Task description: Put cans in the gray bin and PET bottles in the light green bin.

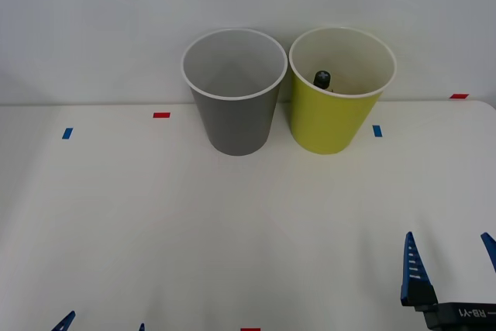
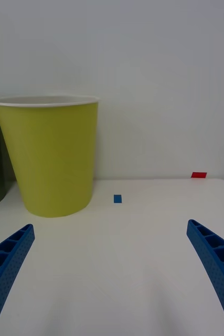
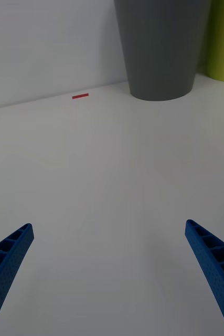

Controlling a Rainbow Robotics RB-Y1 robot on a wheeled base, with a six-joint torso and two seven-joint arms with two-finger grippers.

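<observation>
Gray bin (image 1: 235, 98) and light green bin (image 1: 339, 97) stand upright side by side at top center of the front view, at the far edge of the white table (image 1: 155, 222), rims nearly touching. PET bottle (image 1: 322, 78) sits inside the light green bin, black cap showing. Right hand (image 1: 449, 257) at lower right of the front view, fingers spread wide, holding nothing. Left hand (image 1: 101, 322) at bottom left edge, fingers wide, holding nothing. Small blue and red tape marks lie on the table.

The right gripper (image 1: 449, 257) body reads "RB-Y1", seen upside down.
</observation>
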